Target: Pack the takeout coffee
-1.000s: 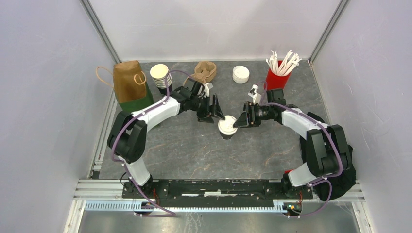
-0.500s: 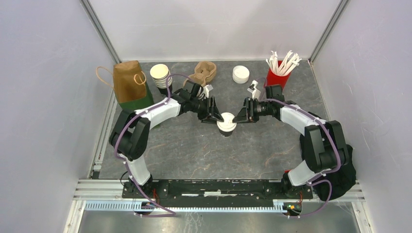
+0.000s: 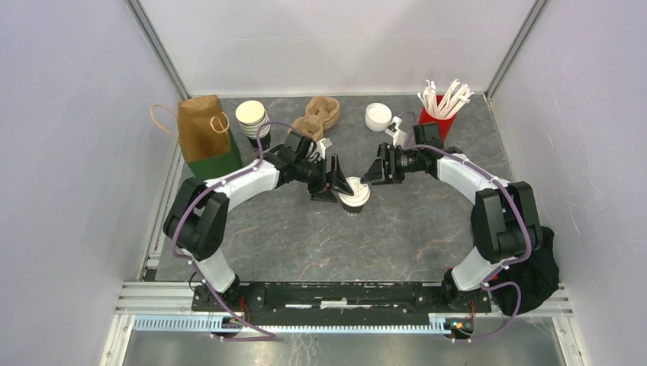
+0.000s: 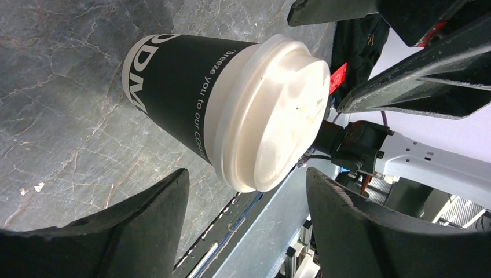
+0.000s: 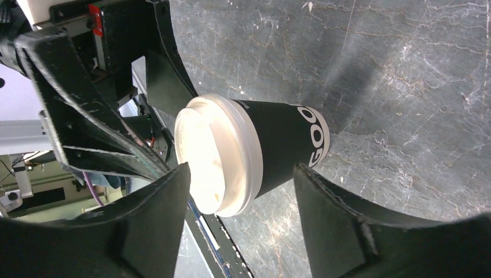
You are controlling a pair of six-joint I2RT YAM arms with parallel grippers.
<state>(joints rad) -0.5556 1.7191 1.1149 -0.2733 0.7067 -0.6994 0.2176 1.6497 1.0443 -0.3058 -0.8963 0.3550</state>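
The takeout coffee [image 3: 355,195], a black paper cup with a white lid, stands upright at the middle of the table. It also shows in the left wrist view [image 4: 191,92] and in the right wrist view [image 5: 284,142]. My left gripper [image 3: 334,183] is open, close at the cup's left, its fingertips [image 4: 168,197] level with the lid's edge and not touching it. My right gripper [image 3: 379,169] is open, a little behind and right of the cup, apart from it. In the right wrist view the cup lies just beyond the open fingers [image 5: 324,197].
Along the back stand a brown paper bag [image 3: 202,133] with a green base, a stack of lidless cups [image 3: 252,118], a cardboard cup carrier [image 3: 320,113], a stack of white lids [image 3: 378,117] and a red cup of straws [image 3: 439,110]. Walls close in on the left, right and back.
My right gripper has drawn back, away from the cup's lid. My left gripper has moved in closer to the cup. The cup stays upright in about the same place.
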